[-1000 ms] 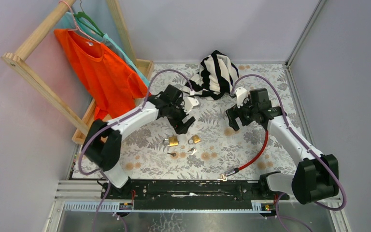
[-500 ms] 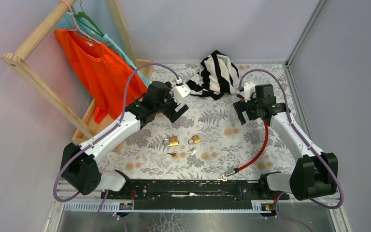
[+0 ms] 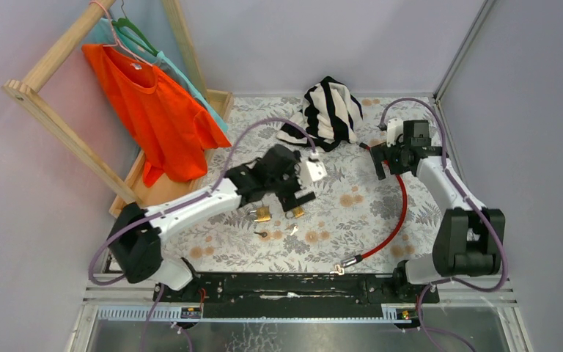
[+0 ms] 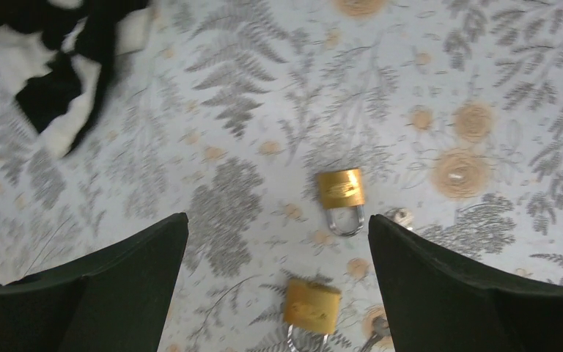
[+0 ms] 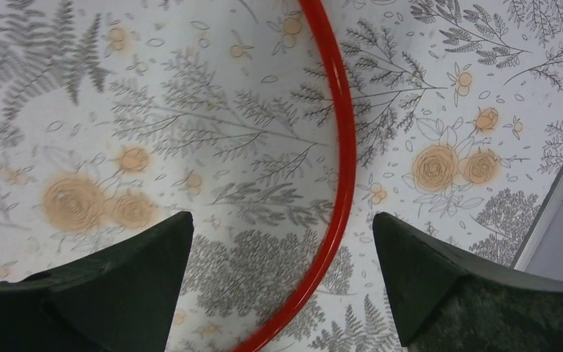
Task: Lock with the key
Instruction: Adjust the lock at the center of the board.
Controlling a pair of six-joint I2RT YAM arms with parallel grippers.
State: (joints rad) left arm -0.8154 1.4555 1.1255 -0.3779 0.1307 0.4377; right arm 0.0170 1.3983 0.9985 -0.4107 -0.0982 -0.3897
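Bright, even diffuse light from above; shadows soft and faint. Left wrist view slightly blurred: striped cloth (image 4: 51, 73) smeared, padlock (image 4: 341, 189) soft. Right wrist view sharp; its fingers (image 5: 81, 293) near-black, underexposed.

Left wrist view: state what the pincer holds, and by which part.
Nothing. The left pincer hangs open above a small brass padlock, not touching it.

Top view: two keys (image 3: 262, 235) are specks, type unreadable; padlock (image 3: 295, 213) partly under left hand (image 3: 295, 198). Left wrist view: lower padlock (image 4: 311, 304) cut by bottom edge, shackle mostly lost; another key (image 4: 376, 339) clipped there too; small key (image 4: 399, 216) half behind a finger (image 4: 440, 286); striped cloth (image 4: 59, 73) blurred, cropped top-left. Right wrist view: red cable (image 5: 349, 176) runs off top and bottom.
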